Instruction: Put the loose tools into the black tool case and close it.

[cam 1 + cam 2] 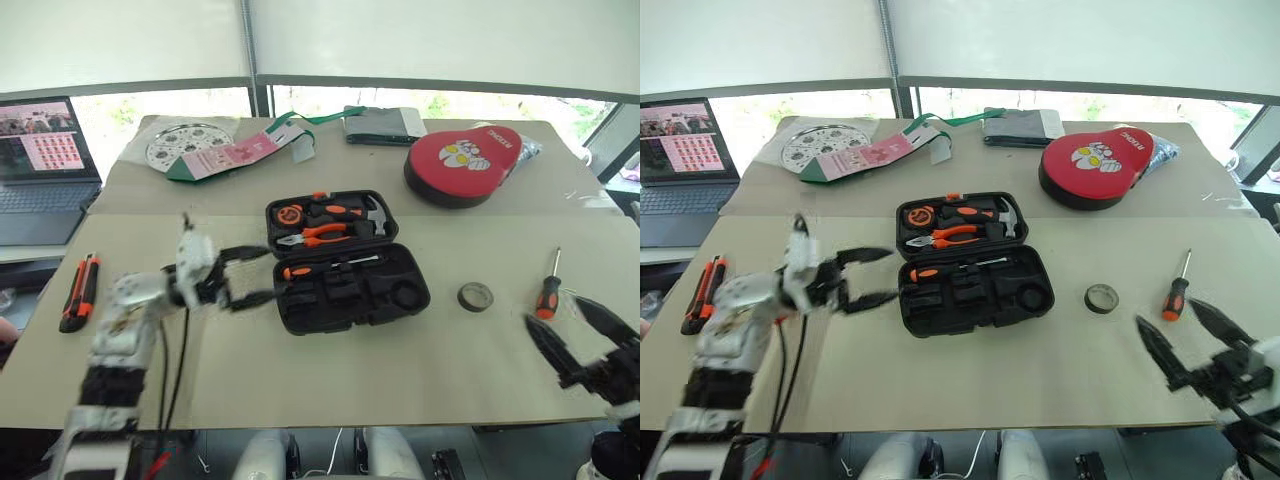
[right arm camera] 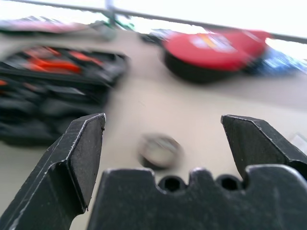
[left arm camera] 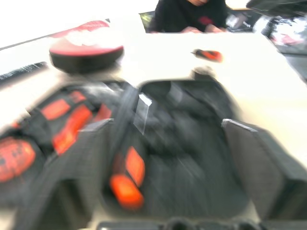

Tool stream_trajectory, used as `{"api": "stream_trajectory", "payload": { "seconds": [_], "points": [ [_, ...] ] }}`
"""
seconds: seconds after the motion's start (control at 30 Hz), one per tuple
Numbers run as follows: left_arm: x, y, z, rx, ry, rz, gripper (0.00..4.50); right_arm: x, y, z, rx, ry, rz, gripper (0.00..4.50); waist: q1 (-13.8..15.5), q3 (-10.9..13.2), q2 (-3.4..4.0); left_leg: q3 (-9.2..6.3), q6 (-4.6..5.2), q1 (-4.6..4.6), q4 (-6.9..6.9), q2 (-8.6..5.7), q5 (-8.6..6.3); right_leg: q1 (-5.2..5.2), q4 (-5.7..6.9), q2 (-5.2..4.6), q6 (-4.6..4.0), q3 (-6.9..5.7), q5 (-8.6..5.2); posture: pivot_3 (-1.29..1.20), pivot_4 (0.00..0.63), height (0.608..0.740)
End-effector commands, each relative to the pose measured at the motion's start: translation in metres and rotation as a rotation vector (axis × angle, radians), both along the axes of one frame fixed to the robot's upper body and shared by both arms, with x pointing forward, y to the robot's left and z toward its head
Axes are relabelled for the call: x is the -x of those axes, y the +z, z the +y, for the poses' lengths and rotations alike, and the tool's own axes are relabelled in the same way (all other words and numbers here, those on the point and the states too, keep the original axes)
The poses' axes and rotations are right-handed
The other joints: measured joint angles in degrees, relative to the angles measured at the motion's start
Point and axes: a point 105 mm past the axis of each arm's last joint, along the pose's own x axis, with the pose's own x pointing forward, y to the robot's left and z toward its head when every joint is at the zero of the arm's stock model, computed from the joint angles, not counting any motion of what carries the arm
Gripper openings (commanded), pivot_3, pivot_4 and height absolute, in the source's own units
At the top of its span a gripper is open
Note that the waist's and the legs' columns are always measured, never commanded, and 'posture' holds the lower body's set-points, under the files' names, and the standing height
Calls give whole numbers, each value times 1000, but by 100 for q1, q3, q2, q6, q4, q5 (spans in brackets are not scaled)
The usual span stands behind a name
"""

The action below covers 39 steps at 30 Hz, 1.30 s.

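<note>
The black tool case [image 1: 350, 295] lies open at the table's middle, with an orange-handled screwdriver [image 1: 300, 271] in a slot of its near half. My left gripper [image 1: 268, 272] is open and empty, level, pointing at the case's left side from just beside it. An orange-black utility knife [image 1: 78, 292] lies far left. A dark grey tape roll [image 1: 476, 296] and a black-orange screwdriver [image 1: 547, 290] lie right of the case. My right gripper [image 1: 555, 312] is open and empty, near the front edge, just short of that screwdriver; the tape roll [image 2: 159, 149] lies ahead between its fingers.
Pliers, a hammer and a tape measure fill the case's far half [image 1: 330, 218]. A red pad [image 1: 462, 160], a dark pouch [image 1: 385, 125], a round white disc [image 1: 188, 143] and paper sheets [image 1: 235, 152] sit at the back. A laptop [image 1: 40, 170] stands far left. A person [image 3: 192, 14] sits off the table's right end.
</note>
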Motion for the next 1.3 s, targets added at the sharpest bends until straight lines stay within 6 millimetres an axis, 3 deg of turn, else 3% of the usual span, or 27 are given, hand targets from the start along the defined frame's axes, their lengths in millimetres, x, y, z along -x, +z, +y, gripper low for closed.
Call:
{"api": "stream_trajectory", "payload": {
  "seconds": [0.03, 0.2, 0.27, 0.47, 0.63, 0.8, 0.93, 1.1, 1.17, 1.23, 1.3],
  "points": [
    [22, 19, 11, 12, -81, -74, 4457, 17, -6, -22, 12, -163, 85, 4500, 11, 0, 1, 0, 3, 0, 2, -1, -2, 1, 0, -4, 0, 0, 0, 0, 150, 740],
    [37, 15, 19, 39, -83, -37, 4457, 33, -29, -36, 21, -292, 237, 4500, -21, -1, 10, 0, 2, 4, 0, 2, -2, 2, 0, -35, -33, 10, -19, 0, 150, 740],
    [37, 18, 14, 100, -44, -35, 4457, 20, -24, -36, 0, -312, 239, 4500, -37, 0, 12, 0, 1, 6, -2, 2, -2, 2, -1, -34, -31, 13, -18, 0, 150, 740],
    [40, 27, -10, 157, -56, -37, 4457, -48, -5, -43, -79, -268, 356, 4500, -127, 3, 12, 15, 25, 12, 2, 0, -5, 6, -2, -26, -37, 33, -1, 0, 150, 740],
    [44, 29, -20, 139, -96, -21, 4457, -97, -21, -59, -87, -294, 539, 4500, -92, 4, 10, 8, 25, 9, -3, 1, -1, 4, -1, 21, -18, 19, 12, 0, 150, 740],
    [43, 34, -23, 129, -97, -35, 4457, -122, -28, -67, -98, -317, 615, 4500, -47, 4, 13, 8, 2, -15, -1, -1, 14, -8, -8, 34, -7, 16, 16, 0, 150, 740],
    [43, 37, -23, 130, -92, -43, 4500, -129, -38, -70, -122, -337, 682, 3476, -42, 4, 13, 10, 7, -32, 4, -1, 12, -13, -21, 35, 2, 15, 19, 0, 150, 740],
    [44, 38, -23, 121, -92, -50, 4500, -136, -38, -75, -138, -387, 668, 1762, -47, 4, 13, 10, 9, -33, 5, -3, 10, -12, -23, 31, 12, 12, 16, 0, 150, 740],
    [43, 38, -22, 128, -74, -57, 4500, -139, -24, -82, -105, -409, 578, 1085, -49, 4, 13, 10, 8, -32, 6, -2, 11, -10, -22, 31, 13, 12, 16, 0, 150, 740],
    [41, 40, -20, 141, -47, -62, 4500, -143, -1, -86, -52, -400, 448, 1019, -40, 5, 15, 10, 8, -32, 7, -3, 11, -10, -20, 30, 13, 11, 16, 0, 150, 740],
    [40, 41, -16, 159, -6, -65, 4500, -151, 30, -68, 31, -253, 298, 1019, -43, 7, 19, 11, 8, -33, 7, -6, 11, -12, -19, 27, 17, 12, 16, 0, 150, 740]
  ]
}}
